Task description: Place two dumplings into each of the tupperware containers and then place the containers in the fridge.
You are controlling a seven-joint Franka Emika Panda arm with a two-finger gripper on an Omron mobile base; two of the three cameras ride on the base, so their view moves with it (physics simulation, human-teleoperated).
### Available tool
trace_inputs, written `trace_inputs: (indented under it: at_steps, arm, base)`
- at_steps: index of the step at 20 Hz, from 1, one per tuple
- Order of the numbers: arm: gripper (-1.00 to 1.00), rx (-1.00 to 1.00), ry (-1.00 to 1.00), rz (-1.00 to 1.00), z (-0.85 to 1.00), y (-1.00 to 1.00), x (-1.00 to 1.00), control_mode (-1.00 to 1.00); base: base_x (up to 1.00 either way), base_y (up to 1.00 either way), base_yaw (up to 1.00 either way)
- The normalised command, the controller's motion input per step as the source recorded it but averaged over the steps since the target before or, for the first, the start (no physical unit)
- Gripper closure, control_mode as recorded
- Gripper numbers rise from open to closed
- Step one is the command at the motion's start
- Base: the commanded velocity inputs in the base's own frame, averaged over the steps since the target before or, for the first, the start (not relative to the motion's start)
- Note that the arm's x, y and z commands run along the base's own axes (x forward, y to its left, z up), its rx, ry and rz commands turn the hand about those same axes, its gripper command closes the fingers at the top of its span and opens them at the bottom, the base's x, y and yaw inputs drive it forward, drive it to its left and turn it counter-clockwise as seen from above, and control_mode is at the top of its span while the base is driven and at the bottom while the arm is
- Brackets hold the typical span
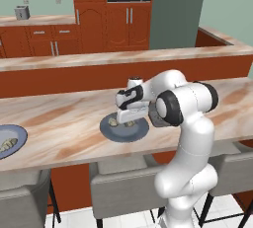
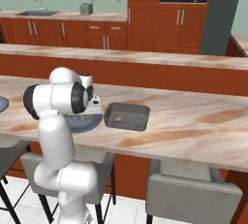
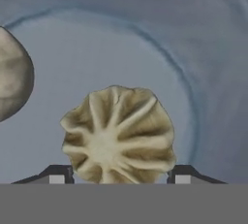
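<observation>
No text, label, brand, number or sign can be read on anything in these pictures.

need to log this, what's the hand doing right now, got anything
hand: fingers either side of a dumpling on the blue-grey plate; whether it grips it yet cannot be told.
</observation>
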Motion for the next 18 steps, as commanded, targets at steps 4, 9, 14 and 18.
trace_inputs:
  at_steps: [4, 9, 14, 18]
  arm:
    - [1.00, 0.00, 0.01, 0.00, 0.54, -0.18, -0.02, -1.00]
    - [1.00, 0.00, 0.00, 0.00, 0.46, -0.57, -0.07, -1.00]
    - [1.00, 0.00, 0.00, 0.00, 0.26, -0.94, -0.08, -1.00]
    - [1.00, 0.00, 0.00, -0.04, 0.04, -0.90, 0.00, -1.00]
  base:
    - [0.00, 0.00, 0.00]
    - [0.00, 0.00, 0.00]
    - [0.00, 0.00, 0.00]
    - [0.00, 0.00, 0.00]
